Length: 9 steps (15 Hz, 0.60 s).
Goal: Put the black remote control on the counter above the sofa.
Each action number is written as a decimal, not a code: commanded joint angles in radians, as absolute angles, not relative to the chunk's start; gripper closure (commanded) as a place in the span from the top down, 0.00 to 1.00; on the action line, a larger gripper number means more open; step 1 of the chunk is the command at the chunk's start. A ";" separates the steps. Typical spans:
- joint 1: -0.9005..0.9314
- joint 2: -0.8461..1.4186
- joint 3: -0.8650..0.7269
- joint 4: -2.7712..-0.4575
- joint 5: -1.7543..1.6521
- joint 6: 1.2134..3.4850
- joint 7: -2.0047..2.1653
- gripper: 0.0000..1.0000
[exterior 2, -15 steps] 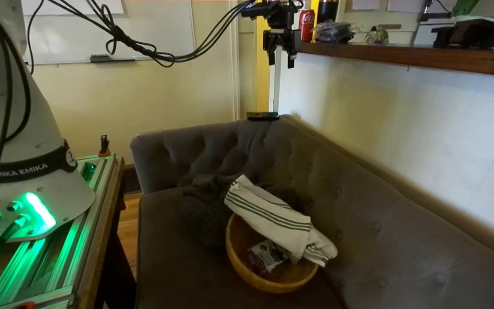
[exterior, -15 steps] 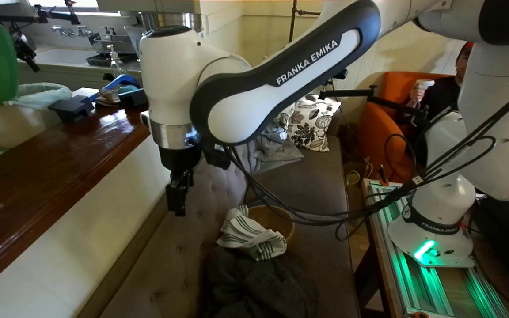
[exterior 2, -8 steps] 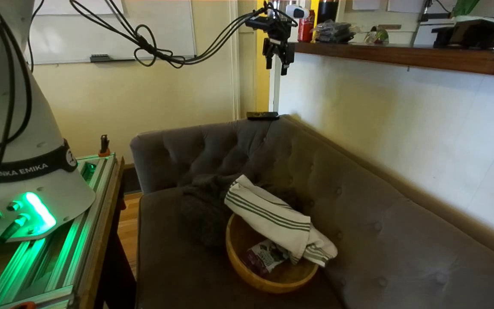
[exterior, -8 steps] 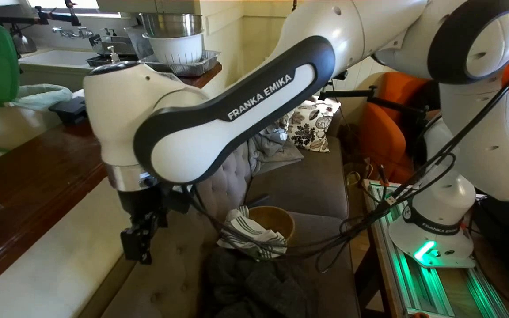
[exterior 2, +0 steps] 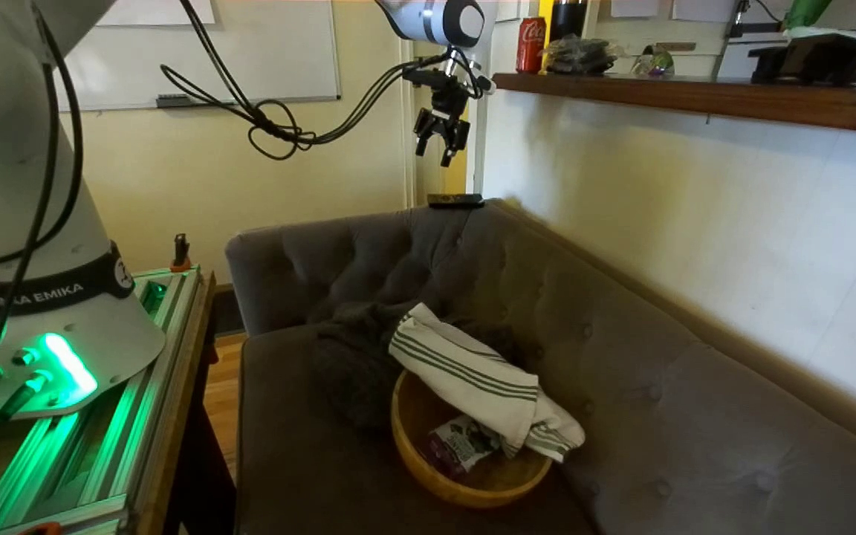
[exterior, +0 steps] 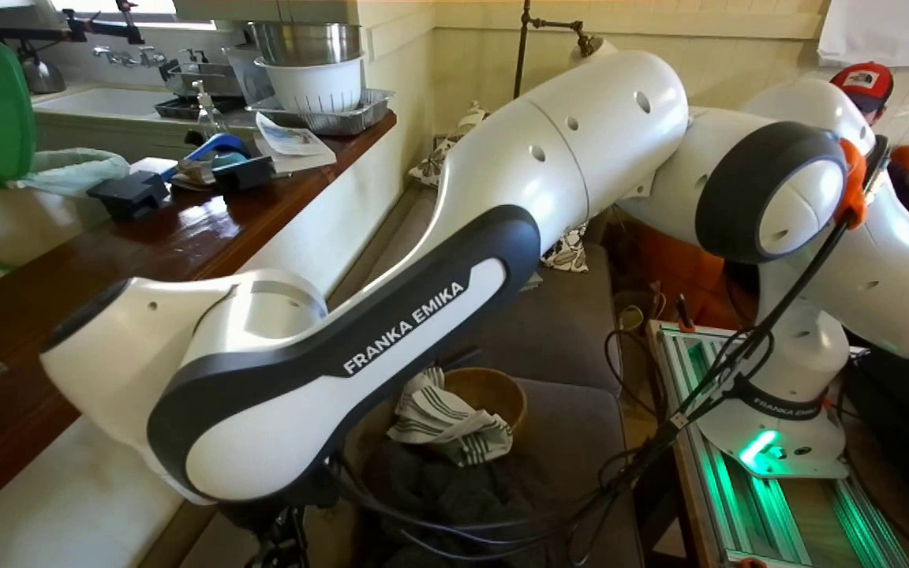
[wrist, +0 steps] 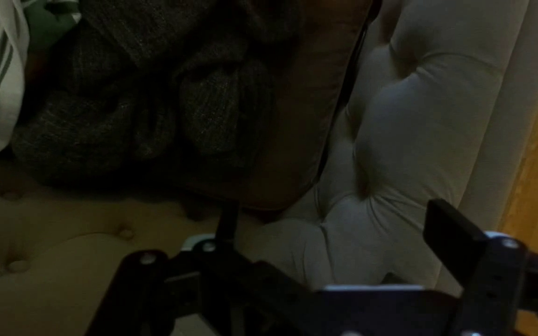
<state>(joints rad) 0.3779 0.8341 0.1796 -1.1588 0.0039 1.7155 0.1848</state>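
Note:
The black remote control (exterior 2: 455, 200) lies flat on top of the sofa back's corner in an exterior view. In the wrist view only a small dark tip, likely its end (wrist: 392, 278), shows above the gripper body. The grey-brown tufted sofa (exterior 2: 621, 327) also shows in the wrist view (wrist: 414, 126). My gripper (exterior 2: 433, 154) is open and empty, a little above the remote and below the counter's height. In the wrist view its fingers stand wide apart (wrist: 332, 212). In an exterior view its fingertips are cut off below. The reddish-brown counter (exterior 2: 695, 93) runs above the sofa back (exterior: 36, 315).
A Coke can (exterior 2: 530, 44), a plastic bag (exterior 2: 580, 56) and black items (exterior: 129, 196) stand on the counter. On the seat are a wooden bowl (exterior 2: 428, 479), a striped towel (exterior 2: 465, 364) and a dark blanket (exterior 2: 354, 371). Cables (exterior 2: 272, 130) hang from the arm.
The arm has swung along the sofa toward its corner and lowered. My gripper has come down beside the counter's end, closer above the remote, and turned somewhat. The remote has not moved.

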 commanded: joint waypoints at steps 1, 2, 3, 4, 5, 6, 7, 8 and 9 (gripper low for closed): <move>0.380 0.845 0.179 -1.142 0.003 1.708 0.183 1.00; 0.379 0.851 0.177 -1.131 0.003 1.704 0.180 1.00; 0.379 0.853 0.175 -1.123 0.003 1.699 0.177 1.00; 0.377 0.851 0.171 -1.133 0.021 1.733 0.220 1.00; 0.386 0.870 0.161 -1.123 0.024 1.808 0.275 1.00; 0.393 0.900 0.152 -1.091 0.021 1.846 0.321 1.00; 0.418 0.946 0.126 -1.030 0.010 1.863 0.370 1.00; 0.433 0.974 0.107 -1.004 -0.004 1.892 0.417 1.00; 0.445 1.001 0.091 -0.983 -0.017 1.914 0.440 1.00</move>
<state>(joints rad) 0.3958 0.8976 0.1416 -1.0999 0.0060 1.8654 0.3374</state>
